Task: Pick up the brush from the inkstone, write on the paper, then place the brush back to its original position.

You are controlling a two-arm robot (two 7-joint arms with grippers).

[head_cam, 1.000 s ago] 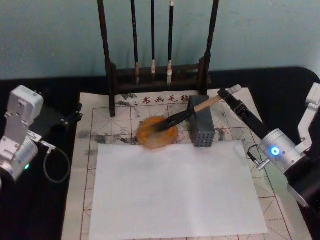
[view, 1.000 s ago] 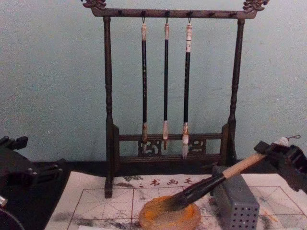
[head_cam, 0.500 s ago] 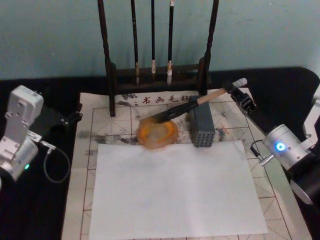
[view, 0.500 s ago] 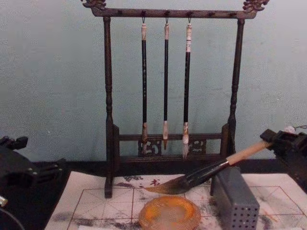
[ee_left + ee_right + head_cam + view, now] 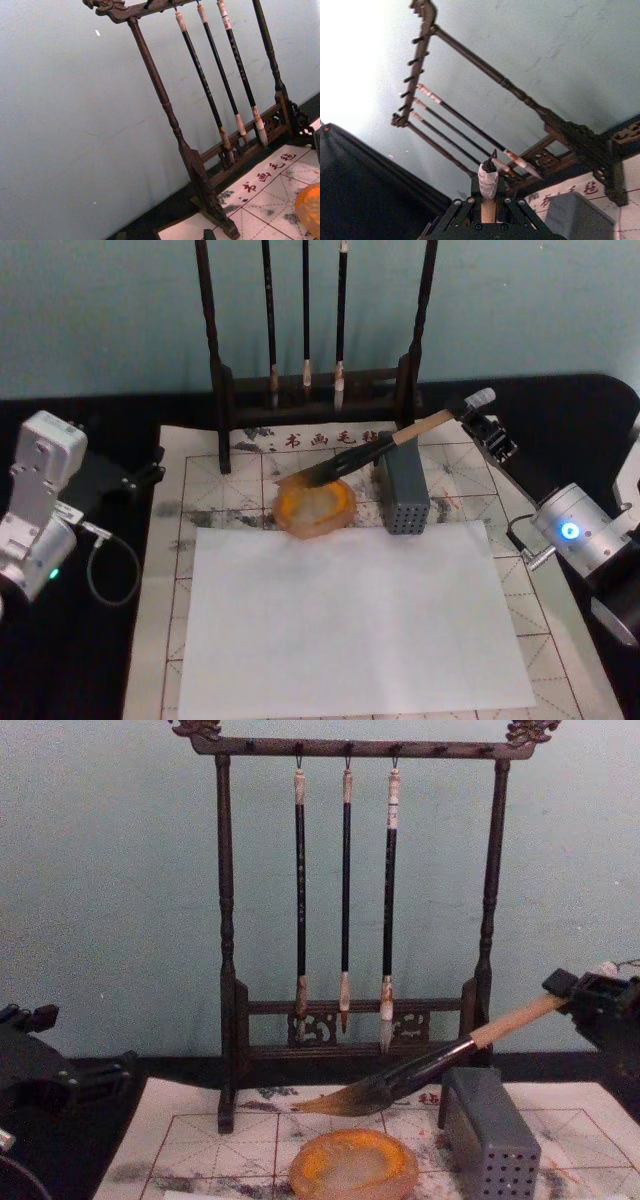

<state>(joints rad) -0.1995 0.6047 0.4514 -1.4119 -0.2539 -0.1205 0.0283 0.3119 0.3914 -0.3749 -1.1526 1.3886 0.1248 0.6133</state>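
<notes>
While the right gripper (image 5: 480, 420), clamped on the handle end, holds the brush (image 5: 362, 452) tilted with its bristles just above the inkstone (image 5: 315, 508), pick-up appears complete, so the next move requires carrying the tip over the paper (image 5: 212, 490) and lowering it gently.

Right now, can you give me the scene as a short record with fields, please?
brush: tilted, in the air, bristles above the inkstone, not touching it
right gripper: shut on the brush handle near its end cap
inkstone: on the paper, beside the grey block
paper: red grid, ink-smudged, with a blank sheet lying on it
left gripper: parked left of the paper
writing: not yet begun; the blank sheet has no marks
</notes>
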